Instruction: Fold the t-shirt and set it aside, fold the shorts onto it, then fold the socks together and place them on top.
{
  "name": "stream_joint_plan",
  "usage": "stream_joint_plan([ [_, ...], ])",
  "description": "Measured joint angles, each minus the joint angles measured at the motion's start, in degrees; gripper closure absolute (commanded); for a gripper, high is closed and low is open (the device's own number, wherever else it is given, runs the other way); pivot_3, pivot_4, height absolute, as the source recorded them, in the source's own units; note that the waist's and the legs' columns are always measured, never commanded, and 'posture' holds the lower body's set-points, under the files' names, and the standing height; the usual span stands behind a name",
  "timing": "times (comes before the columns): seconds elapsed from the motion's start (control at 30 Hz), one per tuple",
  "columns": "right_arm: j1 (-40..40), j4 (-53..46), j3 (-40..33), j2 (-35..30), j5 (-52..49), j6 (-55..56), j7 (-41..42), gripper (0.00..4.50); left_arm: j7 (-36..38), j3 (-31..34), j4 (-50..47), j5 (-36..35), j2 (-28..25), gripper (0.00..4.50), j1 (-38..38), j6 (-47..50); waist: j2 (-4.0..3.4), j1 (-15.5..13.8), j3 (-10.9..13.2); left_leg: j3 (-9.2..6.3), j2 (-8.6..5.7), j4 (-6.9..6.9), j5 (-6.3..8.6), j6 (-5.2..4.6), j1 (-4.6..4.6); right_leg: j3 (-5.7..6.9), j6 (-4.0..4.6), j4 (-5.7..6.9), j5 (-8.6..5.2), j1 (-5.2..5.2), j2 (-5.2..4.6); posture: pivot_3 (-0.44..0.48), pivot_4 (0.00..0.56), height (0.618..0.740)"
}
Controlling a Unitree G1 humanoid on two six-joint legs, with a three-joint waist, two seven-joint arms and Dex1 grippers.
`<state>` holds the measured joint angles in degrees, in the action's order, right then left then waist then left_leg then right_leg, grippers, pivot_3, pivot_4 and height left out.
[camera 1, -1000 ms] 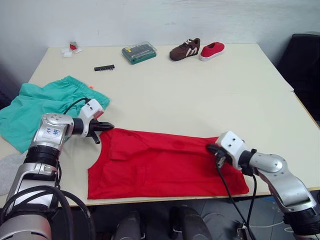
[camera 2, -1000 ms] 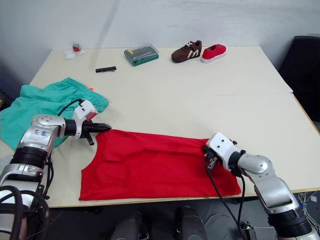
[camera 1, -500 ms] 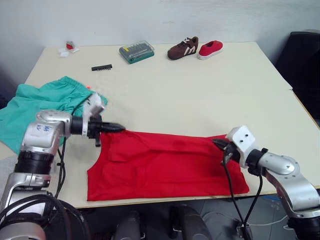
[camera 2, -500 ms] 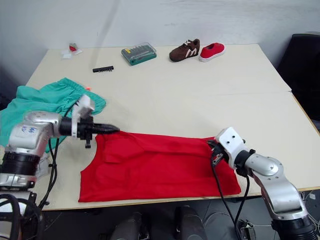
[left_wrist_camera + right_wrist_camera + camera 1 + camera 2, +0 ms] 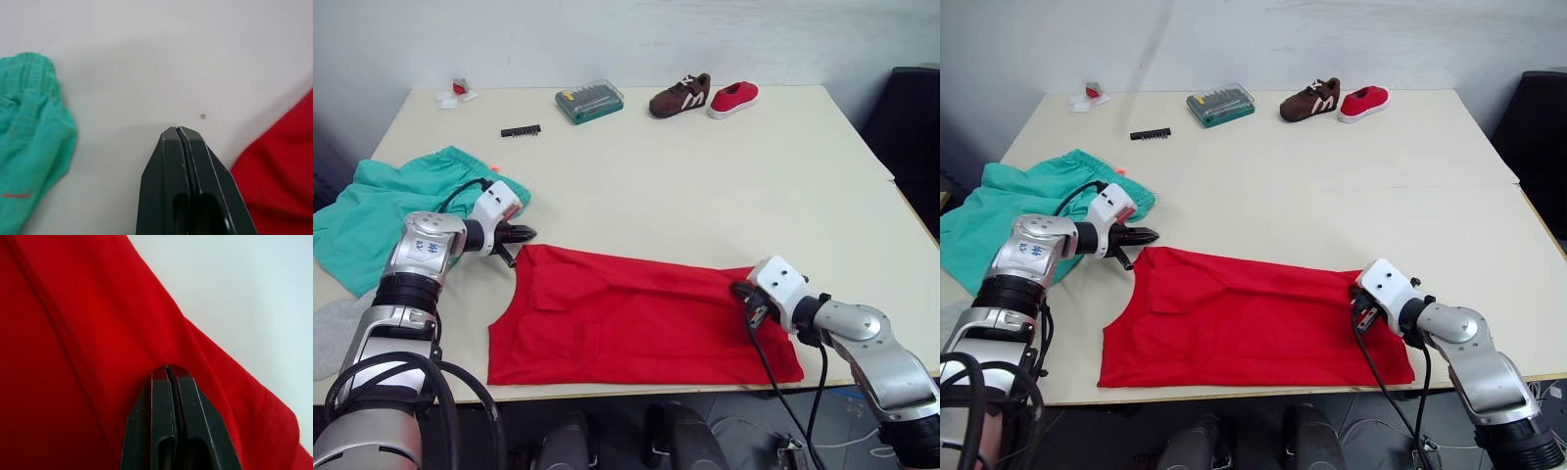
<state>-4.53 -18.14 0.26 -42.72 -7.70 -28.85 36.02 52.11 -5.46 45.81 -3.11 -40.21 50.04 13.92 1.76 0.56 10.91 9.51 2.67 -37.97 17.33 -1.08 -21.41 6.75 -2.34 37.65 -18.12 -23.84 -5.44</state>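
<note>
Right now the t-shirt (image 5: 636, 318) lies spread flat along the near edge of the table (image 5: 724, 186), its long side running left to right, with a few soft creases across its middle. The left gripper (image 5: 527, 234) sits just beside the shirt's far-left corner, over bare tabletop; in the left wrist view its two fingers (image 5: 188, 171) are pressed together with nothing between them, the red cloth just off to one side and the shorts off to the other. The right gripper (image 5: 741, 292) rests on the shirt's right end, near its far edge; its fingers (image 5: 171, 421) are also pressed together, their tips lying on the red fabric, and I cannot tell whether any cloth is caught between them.

The shorts (image 5: 382, 211) lie crumpled at the left edge of the table, just behind the left arm. A bit of a grey sock (image 5: 333, 333) shows at the near-left corner.

Well apart, along the far side, stand a green plastic case (image 5: 589, 101), a brown shoe (image 5: 676, 96) touching a red shoe (image 5: 733, 98), and a small black strip (image 5: 520, 130).
</note>
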Motion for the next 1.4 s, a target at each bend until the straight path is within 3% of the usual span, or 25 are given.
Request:
stream_joint_plan([
  [0.1, 0.43, 0.16, -3.05, 0.86, -0.31, -0.51, -1.68, 4.48, 2.59, 2.13, -0.89, -1.60, -0.43, 4.50, -0.21, -0.03, 0.01, -0.29, 0.01, 0.02, -0.01, -0.04, 0.00, -0.01, -0.07, 0.01, -0.01, -0.03, 0.01, -0.03, 0.00, 0.000, 0.150, 0.740],
  [0.23, -2.13, -0.88, -7.67, 6.27, -4.89, -3.23, -3.81, 4.48, 13.69, 4.22, -19.01, -12.28, 0.69, 4.50, -3.71, 10.59, 0.02, -0.34, 0.03, 0.00, 0.00, -0.08, -0.03, 0.02, -0.14, 0.01, -0.01, 0.00, 0.01, -0.07, 0.01, 0.000, 0.150, 0.740],
  [0.37, -3.65, -0.78, -7.36, 7.12, -4.48, -5.34, -5.80, 4.48, 16.24, -0.25, -32.38, -13.96, 1.92, 4.50, -6.48, 15.78, -0.03, -0.32, 0.01, 0.02, -0.02, -0.07, -0.05, 0.03, -0.05, -0.04, -0.02, 0.00, 0.00, -0.01, 0.03, 0.000, 0.150, 0.740],
  [0.5, -3.48, 1.73, -6.61, 7.21, -3.19, -8.22, -7.46, 4.48, 12.33, -6.83, -28.78, -7.77, 5.40, 4.50, -8.37, 14.08, -0.03, -0.25, 0.02, 0.02, -0.01, -0.06, -0.07, 0.03, -0.04, -0.05, -0.02, 0.02, 0.00, -0.02, 0.06, 0.000, 0.150, 0.740],
  [0.63, -2.90, 2.00, -6.20, 6.60, -2.40, -10.55, -8.09, 4.48, 9.60, -9.27, -22.35, -2.45, 5.93, 4.50, -7.78, 5.17, -0.08, -0.12, 0.00, 0.02, 0.03, 0.02, -0.07, 0.05, 0.01, -0.05, -0.01, 0.00, 0.00, -0.02, 0.06, 0.000, 0.150, 0.740],
  [0.97, 1.16, 9.68, -13.93, 5.19, 0.57, -2.80, -13.10, 4.48, 10.06, -4.14, -23.75, -2.92, 0.53, 4.50, -13.79, 1.67, -0.25, 0.58, -0.24, 0.01, 0.04, 0.15, 0.01, 0.05, 0.27, -0.08, -0.01, -0.04, 0.00, 0.18, 0.03, 0.000, 0.150, 0.740],
  [1.1, 0.78, 4.67, -17.41, 8.27, -4.61, 1.32, -11.00, 4.48, 10.45, -1.02, -28.87, -6.26, 0.16, 4.50, -18.07, 6.62, -0.41, 1.38, -0.16, 0.03, 0.02, 0.46, -0.19, 0.22, 0.29, -0.11, 0.00, -0.04, -0.01, 0.07, 0.06, 0.000, 0.150, 0.740],
  [1.23, -1.09, -2.68, -15.56, 9.48, -8.72, 0.00, -8.73, 4.48, 10.10, -0.59, -32.12, -7.99, 1.90, 4.50, -19.26, 9.92, -0.37, 1.00, -0.14, -0.02, 0.01, 0.56, -0.27, 0.28, 0.22, -0.10, 0.00, -0.06, -0.01, -0.01, 0.09, 0.000, 0.150, 0.740],
  [1.4, 0.11, -4.16, -6.24, 10.32, -8.68, -4.24, -7.58, 4.48, 10.06, -0.92, -32.31, -7.83, 2.22, 4.50, -19.18, 9.96, -0.37, 0.86, -0.14, -0.01, -0.07, 0.61, -0.21, 0.18, 0.13, -0.08, 0.00, -0.24, -0.01, -0.01, 0.04, 0.000, 0.150, 0.740],
])
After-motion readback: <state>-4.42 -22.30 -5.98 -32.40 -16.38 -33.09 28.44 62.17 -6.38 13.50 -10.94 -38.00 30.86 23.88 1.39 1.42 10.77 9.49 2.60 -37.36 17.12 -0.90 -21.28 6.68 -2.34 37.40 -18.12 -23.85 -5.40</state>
